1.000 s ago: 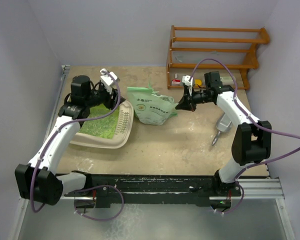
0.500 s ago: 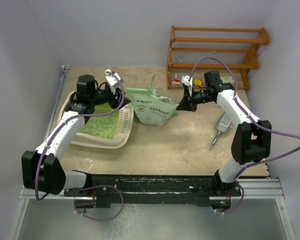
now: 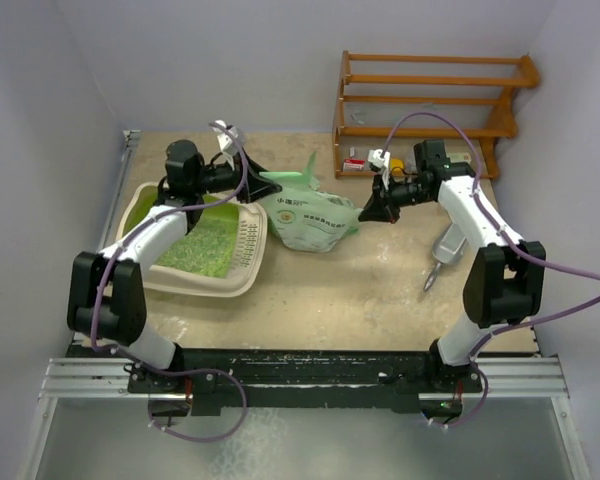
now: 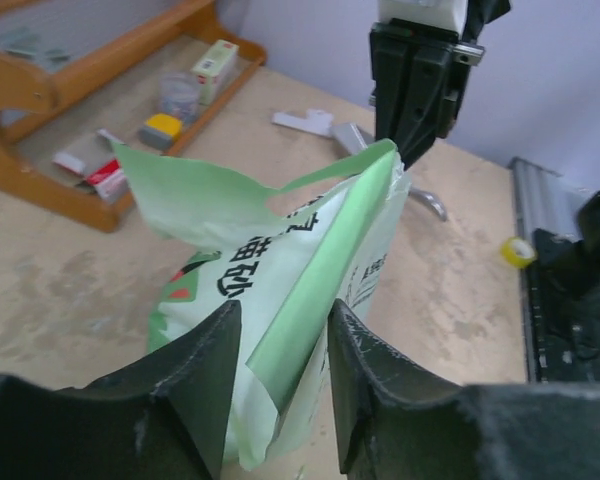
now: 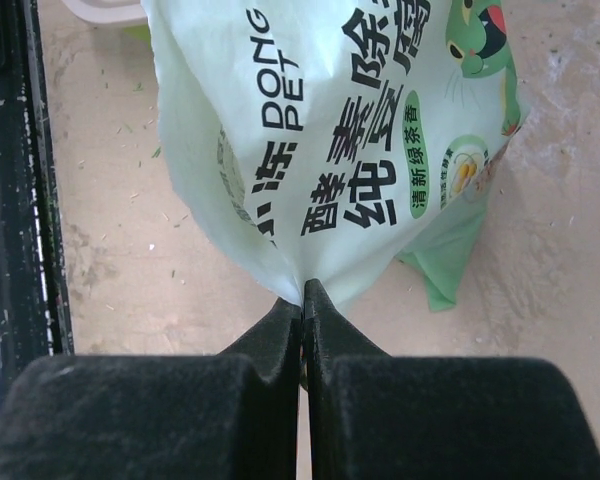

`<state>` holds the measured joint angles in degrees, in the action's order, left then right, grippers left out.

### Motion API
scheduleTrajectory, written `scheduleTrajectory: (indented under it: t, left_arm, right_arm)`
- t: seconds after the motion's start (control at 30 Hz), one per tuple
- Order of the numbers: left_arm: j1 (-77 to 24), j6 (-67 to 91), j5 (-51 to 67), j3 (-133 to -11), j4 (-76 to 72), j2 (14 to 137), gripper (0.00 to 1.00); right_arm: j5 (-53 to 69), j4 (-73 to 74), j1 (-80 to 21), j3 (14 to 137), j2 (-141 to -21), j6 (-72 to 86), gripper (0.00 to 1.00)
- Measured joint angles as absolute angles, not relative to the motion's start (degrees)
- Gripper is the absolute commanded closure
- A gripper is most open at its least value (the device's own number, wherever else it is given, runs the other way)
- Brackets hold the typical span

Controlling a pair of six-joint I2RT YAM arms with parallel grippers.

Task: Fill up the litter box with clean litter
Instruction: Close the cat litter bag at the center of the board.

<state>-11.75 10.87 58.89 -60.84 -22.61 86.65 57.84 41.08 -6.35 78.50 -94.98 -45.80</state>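
The cream litter box [image 3: 148,278] sits at the left, its inside covered by green litter [image 3: 206,250], with the slotted grille [image 3: 248,238] at its right end. A light green printed bag [image 3: 315,218] lies just right of it. My left gripper [image 3: 257,183] is open, and its fingers [image 4: 195,385] straddle the bag's green top edge [image 4: 310,290] without closing on it. My right gripper [image 3: 372,210] is shut on a pinch of the bag's far side [image 5: 302,290] and holds it up.
A shiny metal scoop [image 3: 442,252] lies on the table at the right, below my right forearm. A wooden rack [image 3: 430,95] with small items on its lower shelf stands at the back right. A black rail [image 3: 300,365] runs along the near edge.
My left gripper has swung right, from over the litter box to the bag's left top edge. The bag's top flap has risen and the right gripper has shifted slightly right with it.
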Motion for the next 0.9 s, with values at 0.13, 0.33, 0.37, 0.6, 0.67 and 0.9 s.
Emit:
scheduleTrajectory:
  t: [0.13,0.33,0.37,0.6,0.67,0.9]
  left_arm:
    - [-12.3,20.8,64.1,-62.0,-30.7,93.8,0.87]
    - [-14.8,27.5,67.8,-64.8,-32.1,99.3,0.96]
    - [-15.2,27.9,68.2,-66.1,-31.0,99.7,0.97]
    - [-15.6,13.3,65.6,-80.4,-1.3,101.6,0.97]
    - [-15.7,8.6,64.0,-83.7,6.7,102.7,0.97]
    - [-17.6,1.1,57.8,-82.9,22.8,103.5,0.97]
  right_arm:
    - [56.8,46.2,-5.2,82.5,-96.6,-45.6,1.0]
    - [57.0,52.3,-0.7,82.8,-96.6,-47.4,1.0]
    - [57.0,53.9,0.4,82.6,-96.2,-48.7,1.0]
    - [57.2,63.4,2.7,79.2,-93.3,-55.5,1.0]
    - [58.2,64.7,2.6,78.0,-93.2,-56.4,1.0]
    - [60.1,67.9,2.6,75.3,-94.0,-57.1,1.0]
